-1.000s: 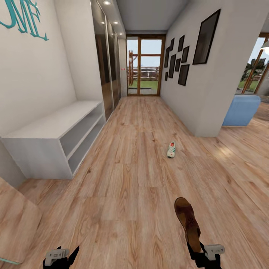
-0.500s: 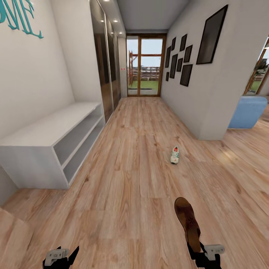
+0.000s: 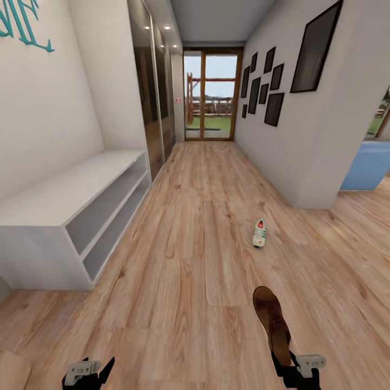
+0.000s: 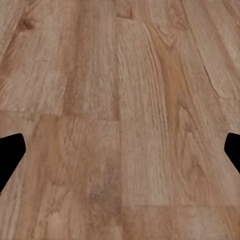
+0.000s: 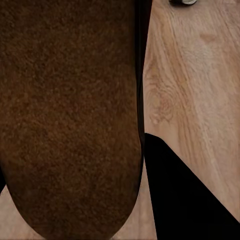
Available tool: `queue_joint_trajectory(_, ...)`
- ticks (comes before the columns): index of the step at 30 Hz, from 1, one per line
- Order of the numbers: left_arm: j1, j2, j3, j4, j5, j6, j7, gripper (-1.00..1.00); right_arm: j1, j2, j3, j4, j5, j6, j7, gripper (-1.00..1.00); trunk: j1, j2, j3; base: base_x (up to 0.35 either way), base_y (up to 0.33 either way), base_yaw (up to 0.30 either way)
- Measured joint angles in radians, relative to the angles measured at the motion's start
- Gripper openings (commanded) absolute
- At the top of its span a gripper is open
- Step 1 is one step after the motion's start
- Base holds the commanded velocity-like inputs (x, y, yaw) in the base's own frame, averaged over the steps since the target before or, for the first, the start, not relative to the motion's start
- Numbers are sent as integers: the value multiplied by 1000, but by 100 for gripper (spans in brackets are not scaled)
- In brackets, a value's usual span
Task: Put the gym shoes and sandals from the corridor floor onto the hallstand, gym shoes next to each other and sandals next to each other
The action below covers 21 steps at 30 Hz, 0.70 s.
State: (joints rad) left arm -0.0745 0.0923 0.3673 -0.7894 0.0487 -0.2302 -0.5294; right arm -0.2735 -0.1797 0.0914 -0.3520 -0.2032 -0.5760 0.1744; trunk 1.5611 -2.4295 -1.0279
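Observation:
A dark brown sandal [image 3: 272, 322] sticks forward from my right gripper [image 3: 287, 362], which is shut on its heel end. In the right wrist view the sandal [image 5: 70, 115] covers most of the frame, beside one black finger [image 5: 185, 200]. One cream-white gym shoe [image 3: 259, 233] with a red-orange patch lies on the corridor floor [image 3: 184, 244], ahead and slightly right. My left gripper [image 3: 89, 372] hangs low at the left, open and empty over bare planks [image 4: 120, 100]. The other shoe and the other sandal are out of view.
The plain white two-bay hallstand [image 3: 54, 200] stands along the left wall. Mirrored wardrobe doors [image 3: 149, 103] follow it, and a glass door [image 3: 211, 95] closes the corridor's far end. The right wall [image 3: 303, 135] ends at a corner with a blue sofa [image 3: 371, 165] beyond.
The whole view has shifted: the hallstand slid toward the left edge and the gym shoe sits lower and further right, so the camera moved. Both grippers and the held sandal keep their places.

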Motion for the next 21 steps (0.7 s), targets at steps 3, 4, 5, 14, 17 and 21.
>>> queue_joint_trajectory(3,0,0,0,0,0,0,0,100,0,0,0,0,0,0,0,-100,0,0,0,338,1,0)
queue_joint_trajectory(4,0,0,0,0,0,0,0,100,1,0,0,0,0,0,0,-100,0,0,0,338,0,0)
queue_joint_trajectory(5,0,0,0,0,1,0,0,100,1,0,0,0,0,0,0,-100,0,0,0,338,0,0)
queue_joint_trajectory(14,0,0,0,0,1,0,0,100,1,0,0,1,0,0,0,-100,0,0,0,339,0,0)
queue_joint_trajectory(17,0,0,0,0,1,0,0,100,1,0,0,1,0,0,0,-100,0,0,0,338,0,0)
queue_joint_trajectory(21,0,0,0,0,1,0,0,100,1,0,0,2,0,0,0,-100,0,0,0,339,0,0)
